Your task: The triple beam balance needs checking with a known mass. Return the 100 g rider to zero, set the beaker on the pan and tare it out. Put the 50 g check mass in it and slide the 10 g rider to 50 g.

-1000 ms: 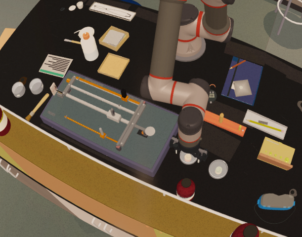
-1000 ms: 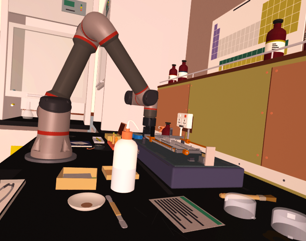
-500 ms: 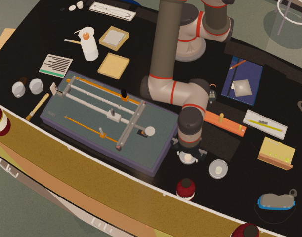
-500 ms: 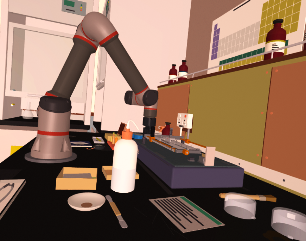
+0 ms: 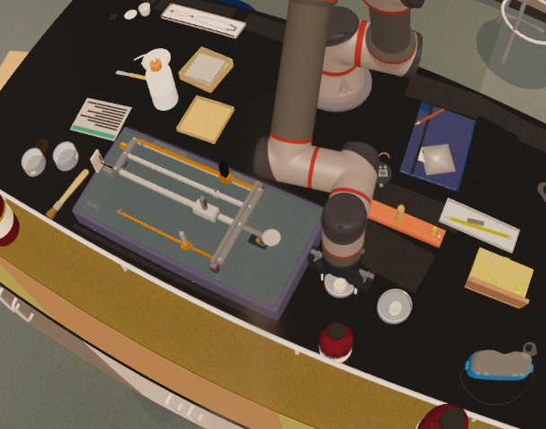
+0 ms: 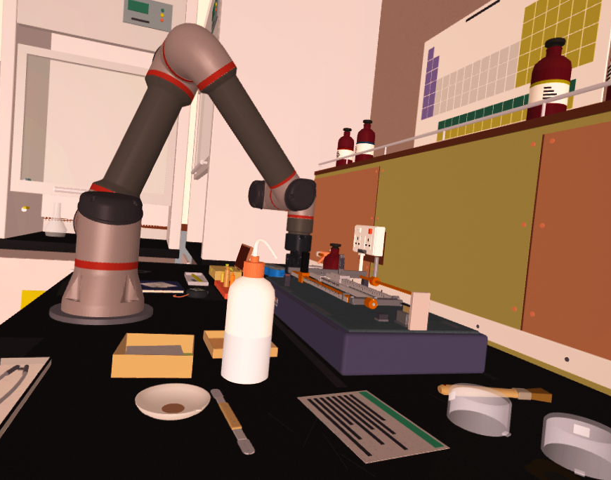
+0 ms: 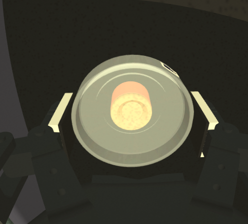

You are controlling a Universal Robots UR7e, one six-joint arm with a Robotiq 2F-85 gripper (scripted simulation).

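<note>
A yellow mass (image 7: 131,106) sits inside the clear beaker (image 7: 132,110), on the black bench just right of the balance base (image 5: 194,221). I grip this beaker (image 5: 339,285) by its sides with my gripper (image 7: 132,116), low on the bench. The balance pan (image 5: 271,237) is bare, left of me. The black rider (image 5: 224,170) sits on the far orange beam. A grey rider (image 5: 203,204) is on the middle beam. A small rider (image 5: 184,241) is on the near orange beam. A second beaker (image 5: 394,305) with a pale mass stands to my right.
The orange mass rack (image 5: 404,222) lies behind me with three pegs. A dark red bottle (image 5: 336,341) stands close in front, by the bench edge. Two empty beakers (image 5: 49,158) and a brush (image 5: 66,194) lie left of the balance.
</note>
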